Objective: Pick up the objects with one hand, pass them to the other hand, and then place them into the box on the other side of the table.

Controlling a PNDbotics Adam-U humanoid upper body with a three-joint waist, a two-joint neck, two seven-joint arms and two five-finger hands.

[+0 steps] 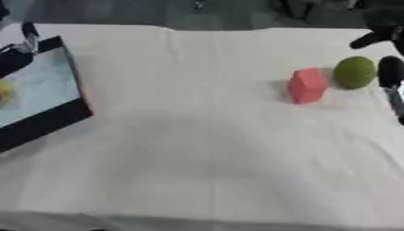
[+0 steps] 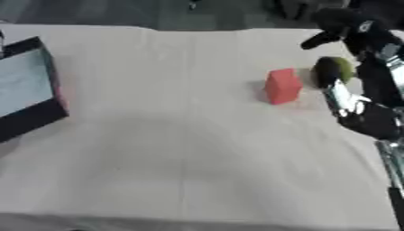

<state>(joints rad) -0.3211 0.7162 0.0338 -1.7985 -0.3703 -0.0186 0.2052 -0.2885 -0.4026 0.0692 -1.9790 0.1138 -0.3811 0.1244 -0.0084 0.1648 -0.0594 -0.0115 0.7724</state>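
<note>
A red block [image 1: 306, 85] stands on the white cloth at the right. Just to its right lies a round green fruit [image 1: 354, 72]. My right hand [image 2: 377, 61] hovers at that fruit, open, with one finger [image 2: 322, 39] reaching out beyond it and another [image 2: 341, 92] held well above it; the fruit is partly hidden in the right eye view. At the far left, my left hand [image 1: 14, 56] shows as a dark shape over the rim of the black-walled box [image 1: 47, 119]. A yellow-green object [image 1: 4, 92] lies inside the box at the picture's edge.
The white tablecloth [image 1: 197, 149] covers the whole table, with its front edge near the bottom of the view. Dark floor and some dark gear lie beyond the far edge. The right forearm [image 2: 375, 122] runs down the right side.
</note>
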